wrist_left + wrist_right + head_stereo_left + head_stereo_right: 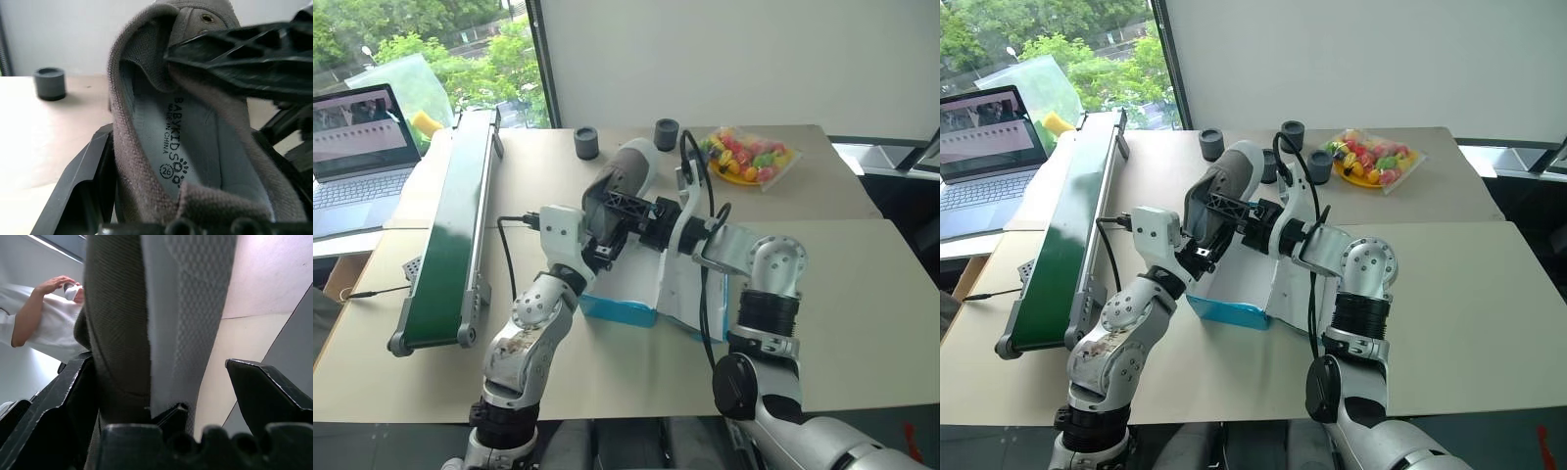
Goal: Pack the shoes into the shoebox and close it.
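A grey-taupe canvas low sneaker with a white sole and toe rim is held up in the air above the rectangular bright blue cardboard shoebox with a white inside, which stands open on the beige table. The left gripper is closed part-way around the sneaker's heel, one black finger on each outer side of it. The right gripper has its jaws spread wide on either side of the sneaker's sole, its left finger against the shoe and the right finger apart from it. Beyond the shoebox stand small dark grey cylinders and a clear bag of colourful toy fruit. To the left of the shoebox runs a long green conveyor belt, with an open laptop further left.
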You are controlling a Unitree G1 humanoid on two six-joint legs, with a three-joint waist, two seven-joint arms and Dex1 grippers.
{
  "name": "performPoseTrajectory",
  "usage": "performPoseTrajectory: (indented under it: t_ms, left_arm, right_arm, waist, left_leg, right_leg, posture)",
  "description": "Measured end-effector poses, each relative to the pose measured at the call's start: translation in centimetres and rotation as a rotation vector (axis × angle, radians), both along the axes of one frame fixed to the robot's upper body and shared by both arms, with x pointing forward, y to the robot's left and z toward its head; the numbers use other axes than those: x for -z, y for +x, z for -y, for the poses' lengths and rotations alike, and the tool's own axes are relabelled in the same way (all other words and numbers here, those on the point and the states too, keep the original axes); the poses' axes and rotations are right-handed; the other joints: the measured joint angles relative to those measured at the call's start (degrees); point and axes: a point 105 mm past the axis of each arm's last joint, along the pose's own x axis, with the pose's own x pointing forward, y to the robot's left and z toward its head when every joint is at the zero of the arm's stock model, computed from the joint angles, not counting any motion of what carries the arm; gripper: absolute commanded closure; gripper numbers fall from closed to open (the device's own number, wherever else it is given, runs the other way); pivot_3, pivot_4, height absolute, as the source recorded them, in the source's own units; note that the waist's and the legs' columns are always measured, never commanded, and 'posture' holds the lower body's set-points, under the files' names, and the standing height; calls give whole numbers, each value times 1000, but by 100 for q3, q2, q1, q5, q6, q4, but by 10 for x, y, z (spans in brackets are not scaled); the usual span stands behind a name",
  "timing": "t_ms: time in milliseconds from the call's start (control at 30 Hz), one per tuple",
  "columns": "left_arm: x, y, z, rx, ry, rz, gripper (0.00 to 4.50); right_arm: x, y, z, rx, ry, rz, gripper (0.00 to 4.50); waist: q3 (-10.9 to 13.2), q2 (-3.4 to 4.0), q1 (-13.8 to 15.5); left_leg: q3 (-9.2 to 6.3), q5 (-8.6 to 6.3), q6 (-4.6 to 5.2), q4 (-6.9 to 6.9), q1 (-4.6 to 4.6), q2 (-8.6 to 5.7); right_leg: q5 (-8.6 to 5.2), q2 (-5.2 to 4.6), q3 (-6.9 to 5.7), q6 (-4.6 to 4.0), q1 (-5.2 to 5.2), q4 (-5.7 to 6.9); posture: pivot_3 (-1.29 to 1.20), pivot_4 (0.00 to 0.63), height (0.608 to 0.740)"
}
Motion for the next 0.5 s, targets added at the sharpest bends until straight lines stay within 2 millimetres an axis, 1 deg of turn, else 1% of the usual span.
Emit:
performPoseTrajectory:
  t_ms: [67,100,133,233,400,467,500]
  left_arm:
    - [1,0,1,9,8,-7,1399]
    - [1,0,1,10,9,-11,1498]
    - [2,0,0,10,11,-17,1498]
    - [5,0,0,11,19,-34,1498]
    - [3,0,-2,1,25,-27,1498]
    - [2,0,-2,-1,29,-23,1498]
    - [2,0,-2,-2,31,-22,1498]
  right_arm:
    - [0,0,-1,6,-2,-3,0]
    - [-1,1,0,17,0,-5,505]
    - [-1,3,1,31,1,-6,670]
    - [-5,6,2,62,19,-2,1679]
    - [-5,9,1,90,7,-9,3302]
    - [-6,8,0,90,8,-8,3759]
    - [-6,8,-1,90,6,-8,3798]
  waist:
    - [0,0,15]
    - [0,0,32]
    - [0,0,43]
    - [0,0,50]
    - [0,0,44]
    - [0,0,47]
    - [0,0,48]
  left_leg:
    - [6,0,1,7,6,-2]
    - [10,0,1,11,6,-3]
    - [13,0,1,12,5,-3]
    - [14,0,1,12,1,-3]
    - [16,-1,2,10,-2,0]
    - [16,-1,2,11,-2,-1]
    - [16,-1,2,11,-2,-1]
  right_leg:
    - [1,1,-1,3,11,-2]
    - [2,1,-2,5,13,-3]
    - [3,1,-2,6,14,-4]
    - [3,1,-3,7,12,-8]
    - [3,1,-1,7,7,-9]
    - [4,2,-1,7,8,-9]
    - [4,2,-1,7,9,-9]
  posture:
    - [0,150,735]
    - [0,150,735]
    - [0,150,735]
    - [0,150,735]
    - [0,150,735]
    - [0,150,735]
    - [0,150,735]
